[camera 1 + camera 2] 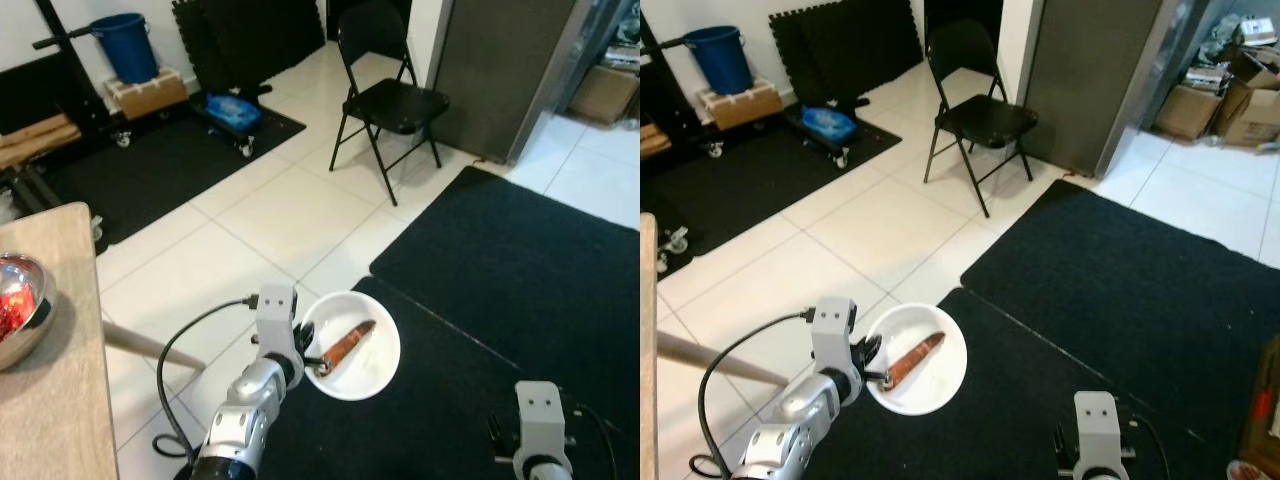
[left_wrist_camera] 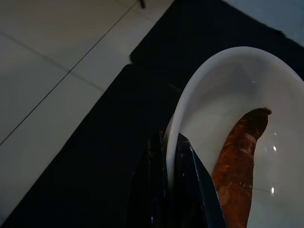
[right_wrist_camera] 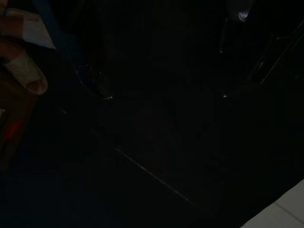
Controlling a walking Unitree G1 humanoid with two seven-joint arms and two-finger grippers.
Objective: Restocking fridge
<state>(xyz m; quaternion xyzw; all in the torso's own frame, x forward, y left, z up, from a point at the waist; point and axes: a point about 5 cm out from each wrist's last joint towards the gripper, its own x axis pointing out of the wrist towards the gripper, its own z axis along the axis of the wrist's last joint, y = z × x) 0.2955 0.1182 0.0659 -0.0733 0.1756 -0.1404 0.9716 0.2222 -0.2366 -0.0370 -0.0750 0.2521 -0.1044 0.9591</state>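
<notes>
White bowl (image 1: 352,346): round, shallow, glossy, holding one long reddish-brown piece of food (image 1: 347,345) lying slantwise across it. Bowl is carried above the edge of a black mat (image 1: 520,290) and white floor tiles (image 1: 250,225). Left gripper (image 1: 318,366) pinches the bowl's rim, fingers clamped. Right gripper hangs low; finger state cannot be determined. Black folding chair (image 1: 385,95) stands well beyond
</notes>
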